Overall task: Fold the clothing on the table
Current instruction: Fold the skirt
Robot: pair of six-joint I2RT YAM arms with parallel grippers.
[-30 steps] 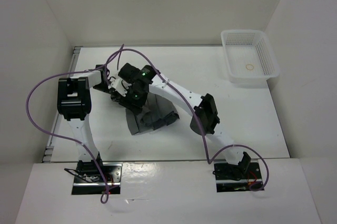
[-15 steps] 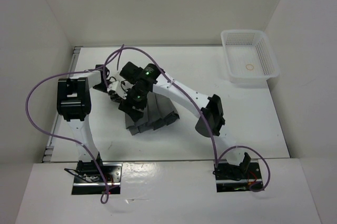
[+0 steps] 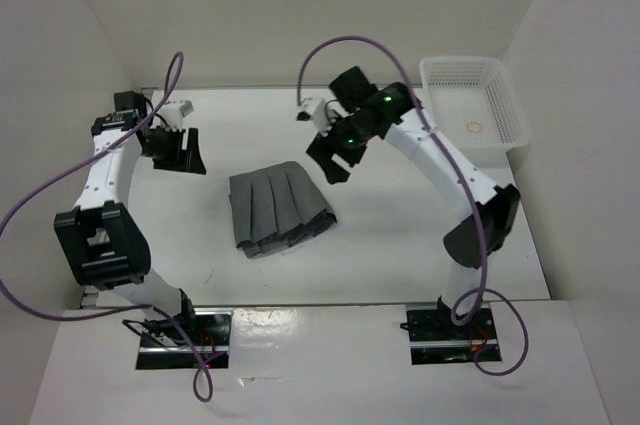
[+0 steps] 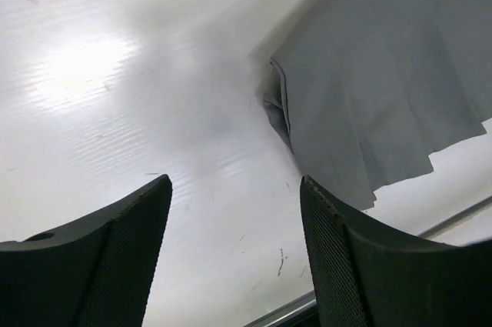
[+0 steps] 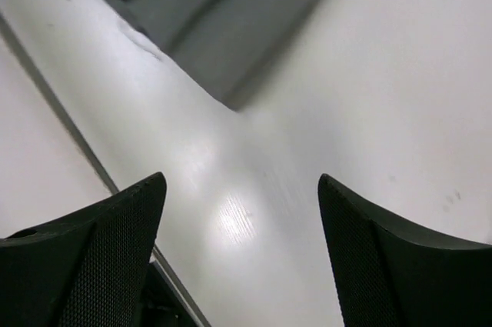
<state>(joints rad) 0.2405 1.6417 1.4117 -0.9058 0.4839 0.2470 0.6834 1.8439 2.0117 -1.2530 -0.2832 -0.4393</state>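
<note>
— Where do we find the skirt point(image 3: 278, 207)?
— Folded in a grey bundle, lying flat near the middle of the table point(image 3: 400, 245), touching neither of our arms.
— And our claws?
— Left claw point(image 3: 183, 151) and right claw point(image 3: 330, 159) both gape wide, gripping nothing, one on either side of it.

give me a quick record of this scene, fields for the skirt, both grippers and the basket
skirt: grey, folded into a pleated bundle, lying mid-table, held by nothing
left gripper: open, empty, left of the skirt, apart from it
right gripper: open, empty, off the skirt's far right corner
basket: white mesh, table's far right corner
table: white
</note>
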